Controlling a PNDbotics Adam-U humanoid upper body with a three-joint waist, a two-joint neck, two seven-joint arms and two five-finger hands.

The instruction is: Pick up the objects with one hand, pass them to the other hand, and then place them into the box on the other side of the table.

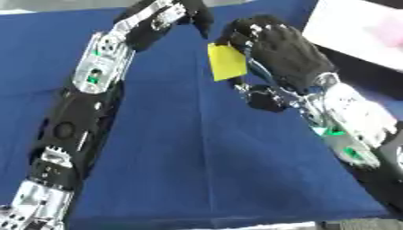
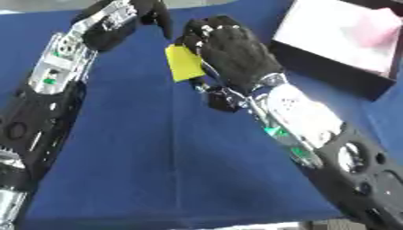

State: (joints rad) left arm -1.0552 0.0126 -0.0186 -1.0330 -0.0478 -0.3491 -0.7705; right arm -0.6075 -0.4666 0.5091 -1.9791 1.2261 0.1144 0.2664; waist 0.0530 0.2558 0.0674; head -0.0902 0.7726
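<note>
over the middle of the blue tablecloth (image 1: 197, 157) the two black arms meet near the far edge. the right hand (image 2: 232, 51) comes in from the lower right with its back turned toward the camera, and its fingers are curled round a flat yellow card (image 2: 183, 63), which it holds up off the cloth; the card stands nearly upright, tilted a little, and sticks out from the hand on the side facing the other arm. its thumb (image 2: 220, 99) hangs below the card, its tip reaching up to the card's lower edge. the left hand (image 1: 177, 15) reaches in from the lower left along a long black and silver forearm, and its dark fingers (image 1: 201, 20) point down toward the top edge of the card, just beside it; whether they touch the card cannot be told from either view, and they are not closed round anything that shows, lying fairly straight. the card sits between the two hands, well above the cloth, with the right hand alone grasping it. at the far right, beyond the right hand, lies a box (image 2: 330, 60) with dark walls and a pale, whitish-pink inside; it rests on the cloth near the table's right corner, apart from both hands and from the card.
</note>
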